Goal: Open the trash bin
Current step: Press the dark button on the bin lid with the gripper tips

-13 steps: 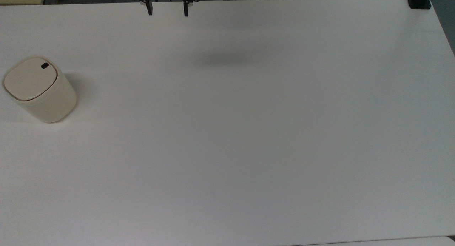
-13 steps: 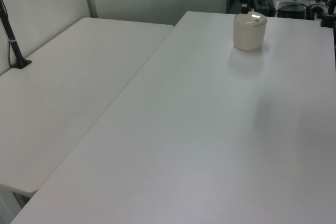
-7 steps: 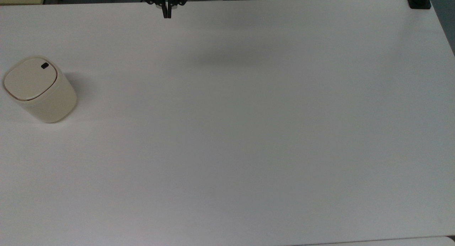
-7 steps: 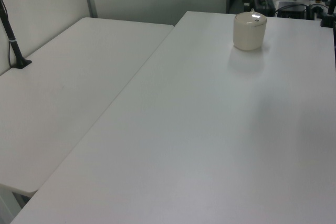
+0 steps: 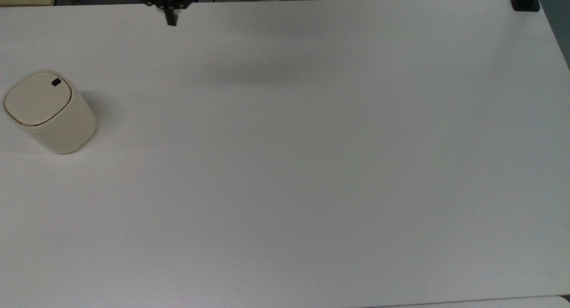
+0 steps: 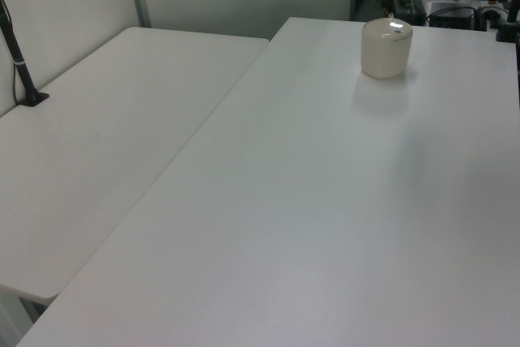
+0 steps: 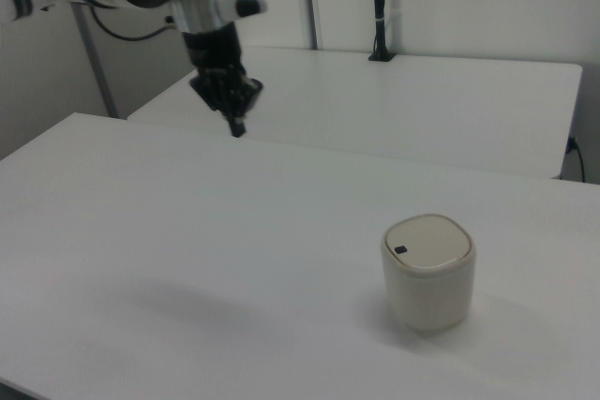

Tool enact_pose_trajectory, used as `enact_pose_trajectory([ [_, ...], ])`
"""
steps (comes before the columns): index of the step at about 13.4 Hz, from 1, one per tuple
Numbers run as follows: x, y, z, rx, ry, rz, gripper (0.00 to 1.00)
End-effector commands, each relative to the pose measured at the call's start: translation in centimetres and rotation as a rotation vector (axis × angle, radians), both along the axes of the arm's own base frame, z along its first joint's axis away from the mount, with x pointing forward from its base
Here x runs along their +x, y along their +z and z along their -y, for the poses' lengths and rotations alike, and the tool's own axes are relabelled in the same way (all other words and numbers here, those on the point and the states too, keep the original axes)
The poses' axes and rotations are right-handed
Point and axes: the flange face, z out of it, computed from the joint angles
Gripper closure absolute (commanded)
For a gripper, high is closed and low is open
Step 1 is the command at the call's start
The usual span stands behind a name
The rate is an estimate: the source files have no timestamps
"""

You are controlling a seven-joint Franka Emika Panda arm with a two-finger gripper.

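In the top view, my black two-finger gripper (image 5: 171, 20) hangs over the far edge of the wide white table (image 5: 311, 165), its fingers pressed together with nothing between them. The small cream-beige plastic trash bin (image 5: 50, 112), a rounded-square cylinder, stands upright near the top view's left edge, well apart from me; its flat lid lies closed, with a little black button (image 5: 56, 82) at the rim. In the left view, the bin (image 6: 386, 48) sits at the far end of the table. In the right view, my gripper (image 7: 236, 126) points down above the table, fingertips meeting, while the bin (image 7: 428, 271) stands toward the right view's lower right, lid down.
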Motion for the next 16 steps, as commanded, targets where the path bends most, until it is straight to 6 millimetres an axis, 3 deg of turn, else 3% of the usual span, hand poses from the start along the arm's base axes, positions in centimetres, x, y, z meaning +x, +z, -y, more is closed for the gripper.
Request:
enact_pose_trajectory([
  [1,1.2,-2.6,7.6,-0.023,-0.117,0.072,1.00],
  [2,1.4,-3.6,10.8,-0.036,-0.191,0.098,1.00],
  [4,1.6,-5.4,15.3,-0.054,-0.289,0.135,1.00],
  [5,1.5,-6.0,16.5,-0.063,-0.306,0.137,1.00],
  [9,1.7,-9.2,20.1,-0.081,-0.351,0.128,1.00],
  [13,2.3,-14.3,22.3,-0.100,-0.364,0.066,1.00],
  [16,1.8,-14.8,23.8,-0.107,-0.385,0.064,1.00],
])
